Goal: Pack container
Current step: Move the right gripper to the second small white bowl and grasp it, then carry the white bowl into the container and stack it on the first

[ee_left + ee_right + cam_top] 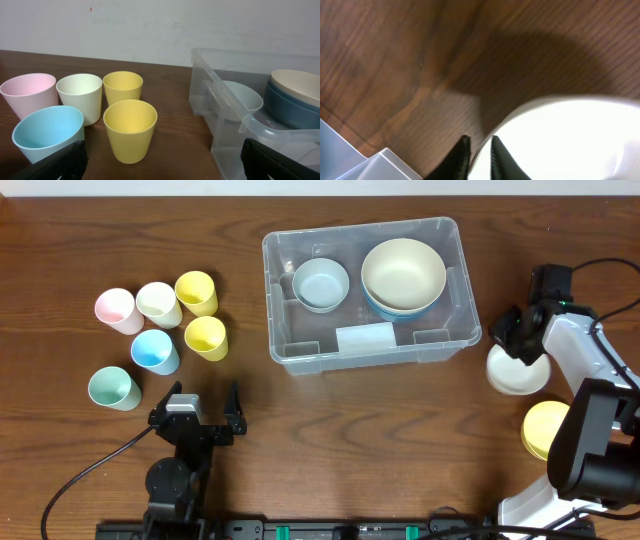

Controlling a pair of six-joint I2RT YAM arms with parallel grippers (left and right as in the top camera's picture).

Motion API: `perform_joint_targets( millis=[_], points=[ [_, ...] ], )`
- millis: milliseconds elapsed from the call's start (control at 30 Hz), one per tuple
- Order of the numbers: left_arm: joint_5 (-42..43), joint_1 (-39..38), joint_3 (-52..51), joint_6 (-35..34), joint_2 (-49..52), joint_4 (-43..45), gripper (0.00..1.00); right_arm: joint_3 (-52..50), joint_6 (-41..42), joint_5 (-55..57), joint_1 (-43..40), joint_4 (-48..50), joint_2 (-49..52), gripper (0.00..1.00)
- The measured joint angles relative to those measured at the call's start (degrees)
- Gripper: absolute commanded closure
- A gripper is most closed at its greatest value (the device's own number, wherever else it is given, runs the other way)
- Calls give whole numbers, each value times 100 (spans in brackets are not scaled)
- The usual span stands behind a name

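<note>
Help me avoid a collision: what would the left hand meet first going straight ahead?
Probably the nearer yellow cup, centred ahead of the open left hand; the blue cup sits just left of that line.

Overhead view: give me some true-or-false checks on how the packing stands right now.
1. The container holds a small blue bowl and a stack of larger bowls. True.
2. The white bowl lies inside the container. False: it sits on the table, just right of the container.
3. The right gripper has a finger on each side of the white bowl's rim. True.
4. The left gripper holds a cup. False: it is open and empty, on the near side of the cups.
5. Six cups stand left of the container. True.
</note>
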Motion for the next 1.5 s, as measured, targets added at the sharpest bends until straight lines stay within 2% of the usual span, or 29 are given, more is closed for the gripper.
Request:
perform_joint_targets(
  millis=[100,433,567,833,1067,1233,1500],
  points=[
    [0,0,0,0,0,0,2,0,-90,11,0,125,2,99],
    [0,0,0,0,0,0,2,96,-708,17,0,555,0,99],
    [0,0,0,0,0,0,2,651,-1084,-103,0,162,2,99],
    [0,0,0,0,0,0,2,2599,-1768,-258,0,-1145,2,99],
    [0,0,0,0,0,0,2,3248,-2391,-424,103,-1799,0,99],
    [0,0,0,0,0,0,2,3866,-3198,-577,745,-2284,0,99],
    [0,0,0,0,0,0,2,4708,-3838,-686,2632,-2238,-96,99]
  ],
)
